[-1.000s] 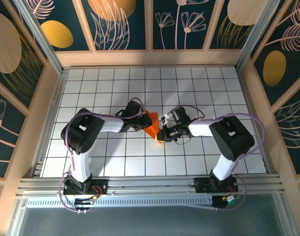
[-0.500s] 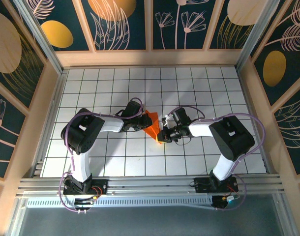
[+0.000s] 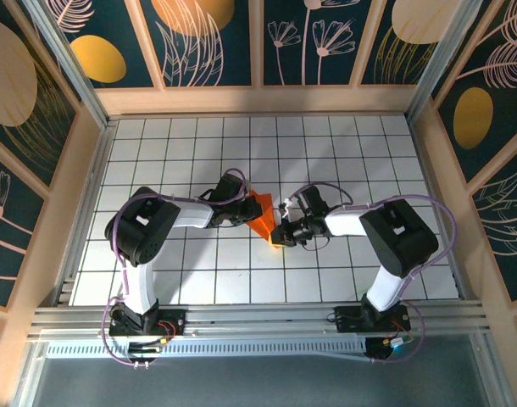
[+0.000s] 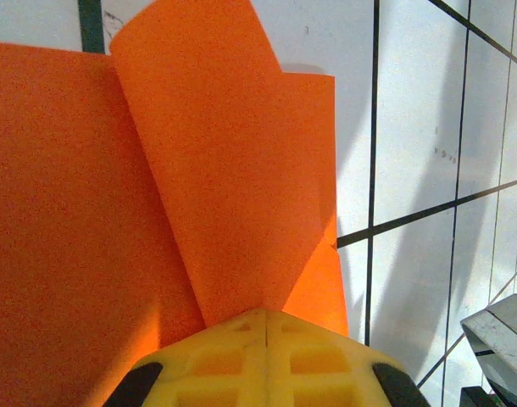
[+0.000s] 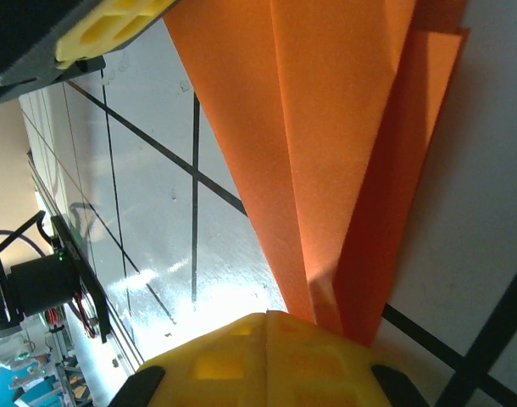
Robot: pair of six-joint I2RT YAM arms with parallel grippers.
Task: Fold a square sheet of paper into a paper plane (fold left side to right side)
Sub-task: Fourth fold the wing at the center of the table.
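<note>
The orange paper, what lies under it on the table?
Under the folded orange paper lies the white table with black grid lines, which can be seen all around its edges. Whatever is directly beneath its layers is covered and cannot be seen.

- Left arm [image 3: 142, 231]: bulky black joint housing, white links running back from the jaws, and a thin purple cable looped alongside.
- Right arm [image 3: 397, 236]: the same black housing, white links and purple cable.
- Left gripper [image 4: 266, 314]: yellow moulded fingers [image 4: 216, 360] with square recesses and black mounts on both outer sides of the jaws.
- Right gripper [image 5: 267, 316]: identical yellow recessed fingers [image 5: 216, 365] with black mounts.
</note>
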